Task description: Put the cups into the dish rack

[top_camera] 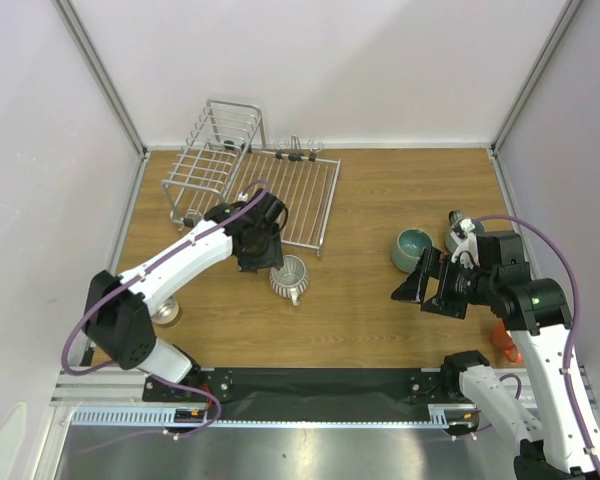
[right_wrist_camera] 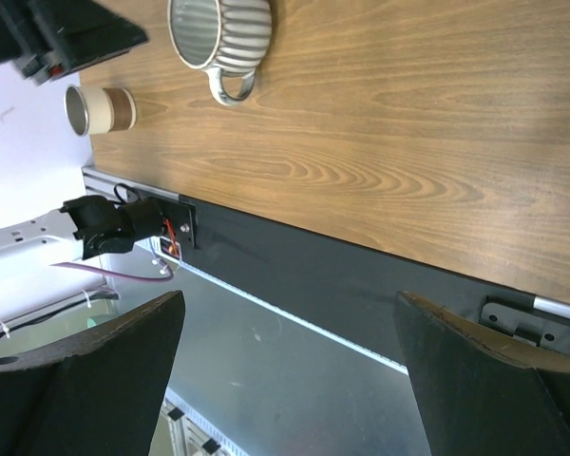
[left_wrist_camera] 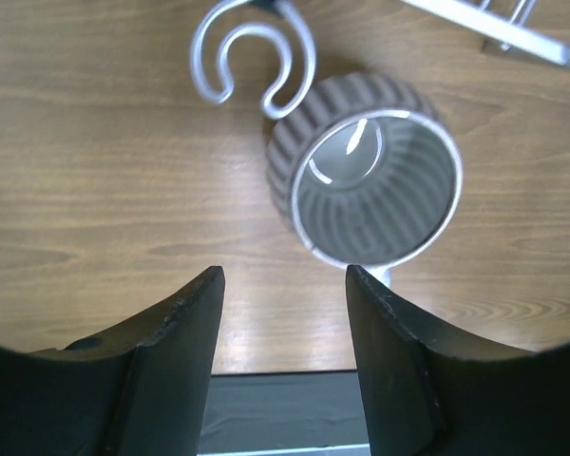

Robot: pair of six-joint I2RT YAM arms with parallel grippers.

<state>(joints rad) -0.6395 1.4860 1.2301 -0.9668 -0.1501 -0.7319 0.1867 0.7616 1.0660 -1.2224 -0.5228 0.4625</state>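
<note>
A ribbed grey-white cup (top_camera: 290,278) stands upright on the wooden table just in front of the dish rack (top_camera: 250,180). In the left wrist view this ribbed cup (left_wrist_camera: 375,180) lies ahead of the fingertips, to the right. My left gripper (top_camera: 263,258) (left_wrist_camera: 283,285) hangs beside it, jaws apart with only bare table between them. My right gripper (top_camera: 427,292) (right_wrist_camera: 285,313) is wide open and holds nothing, next to a teal cup (top_camera: 412,250). A cream-beige cup (top_camera: 166,313) (right_wrist_camera: 100,109) stands near the left arm's base. The right wrist view also shows the ribbed cup (right_wrist_camera: 218,38).
An orange-red cup (top_camera: 507,343) peeks out behind the right arm, and a greyish cup (top_camera: 458,222) sits partly hidden beyond it. A wire hook of the rack (left_wrist_camera: 252,57) lies close to the ribbed cup. A black strip (top_camera: 310,385) runs along the table's near edge.
</note>
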